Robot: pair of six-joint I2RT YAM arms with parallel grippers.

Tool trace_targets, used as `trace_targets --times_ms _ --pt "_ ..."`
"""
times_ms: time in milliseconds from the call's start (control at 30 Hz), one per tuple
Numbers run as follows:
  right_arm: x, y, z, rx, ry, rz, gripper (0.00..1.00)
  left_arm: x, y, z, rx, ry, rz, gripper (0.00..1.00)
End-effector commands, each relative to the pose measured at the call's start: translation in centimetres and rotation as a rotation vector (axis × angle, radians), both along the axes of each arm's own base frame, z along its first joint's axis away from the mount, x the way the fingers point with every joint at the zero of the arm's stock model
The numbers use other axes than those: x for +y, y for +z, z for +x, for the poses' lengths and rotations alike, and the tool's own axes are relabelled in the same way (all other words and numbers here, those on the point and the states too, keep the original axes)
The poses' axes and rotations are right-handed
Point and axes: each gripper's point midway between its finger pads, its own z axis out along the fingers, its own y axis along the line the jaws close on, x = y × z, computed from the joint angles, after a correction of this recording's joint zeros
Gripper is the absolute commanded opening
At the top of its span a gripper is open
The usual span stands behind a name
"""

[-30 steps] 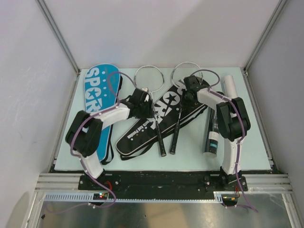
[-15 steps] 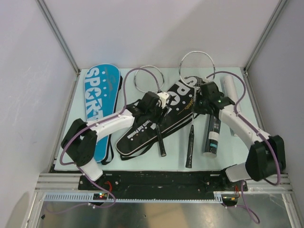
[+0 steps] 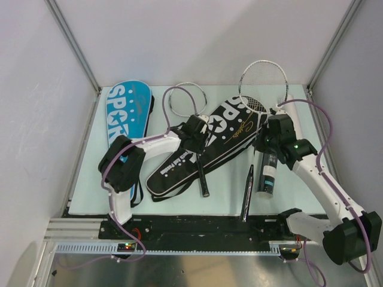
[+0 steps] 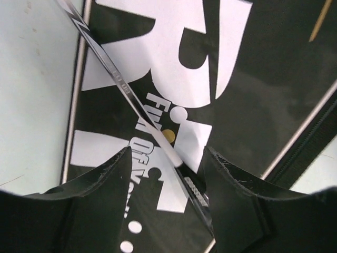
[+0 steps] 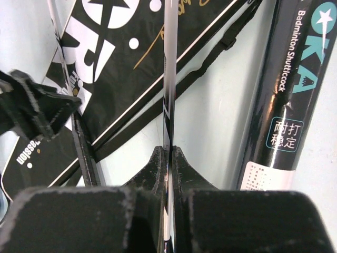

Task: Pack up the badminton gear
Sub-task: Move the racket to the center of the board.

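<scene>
Top external view is showing the right gripper (image 3: 270, 136) pinching the thin shaft of 1 racket (image 3: 263, 76), and the right wrist view is confirming that its fingers are shut tight on the shaft. The racket is being held along the right side of the black bag (image 3: 179, 164), head toward the back wall and handle reaching past the near edge of the table (image 3: 227, 191), likely to free the bag for opening. The left gripper (image 3: 197, 133) is hovering low over that bag with its fingers (image 4: 105, 174) spread apart, straddling the shaft of the 2nd racket (image 3: 185, 98) without clamping it. That racket is lying across the bag, handle toward the near edge. A black tube (image 3: 267, 170) is lying just beside the lifted racket, a white tube (image 3: 294, 107) is lying behind it, and the blue bag (image 3: 124, 116) is resting at the far left. Compared with 1 second ago, the right arm is swinging out to the right, carrying its racket off the bag where both rackets were lying with heads side by side. The left gripper is sliding from the bag's left edge toward its middle.
</scene>
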Motion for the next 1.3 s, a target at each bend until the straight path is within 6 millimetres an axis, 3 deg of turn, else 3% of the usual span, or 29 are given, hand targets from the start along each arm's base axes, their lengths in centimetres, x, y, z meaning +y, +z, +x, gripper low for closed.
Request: trace_targets --times_ms 0,33,133,167,233,433,567,700,867,900,1000,1100,1267 --pt "-0.6 2.3 0.6 -0.090 -0.023 0.010 0.00 -0.1 -1.2 0.9 0.030 0.047 -0.001 0.58" --pt "-0.7 2.4 0.6 -0.094 -0.023 0.010 0.00 0.2 -1.2 1.0 0.030 0.045 0.004 0.56" --pt "-0.7 2.4 0.5 -0.098 -0.024 0.012 0.00 1.7 -0.3 1.1 0.018 0.026 0.035 0.33" --pt "-0.7 2.7 0.4 -0.108 -0.022 0.019 0.00 3.6 0.7 1.4 -0.017 -0.010 0.082 0.19" --pt "-0.7 3.1 0.3 -0.123 -0.023 0.025 0.00 6.6 2.3 1.9 -0.068 -0.051 0.138 0.05" --pt "-0.9 3.4 0.5 -0.136 -0.031 0.033 0.00 12.7 6.0 4.2 -0.195 -0.135 0.270 0.00" --pt "-0.7 2.8 0.4 -0.117 -0.030 0.041 0.00 15.0 5.8 6.9 -0.198 -0.109 0.310 0.00" --pt "-0.7 2.5 0.3 -0.116 -0.028 0.039 0.00 14.6 5.5 9.1 -0.202 -0.088 0.289 0.06" --pt "-1.1 2.6 0.2 -0.122 -0.036 0.024 0.00 14.6 5.0 9.7 -0.187 -0.024 0.276 0.51" --pt "-1.2 2.6 0.1 -0.121 -0.037 0.022 0.00 14.5 5.4 9.5 -0.194 -0.019 0.262 0.56" --pt "-1.2 2.5 -0.3 -0.110 -0.035 0.026 0.00 13.2 6.9 8.0 -0.214 -0.058 0.206 0.60" --pt "-1.1 2.0 -0.9 -0.087 -0.025 0.038 0.00 10.5 9.2 5.5 -0.266 -0.139 0.169 0.60" --pt "-1.3 1.4 -2.0 -0.073 -0.023 0.051 0.00 6.0 10.0 0.7 -0.301 -0.251 0.129 0.58"
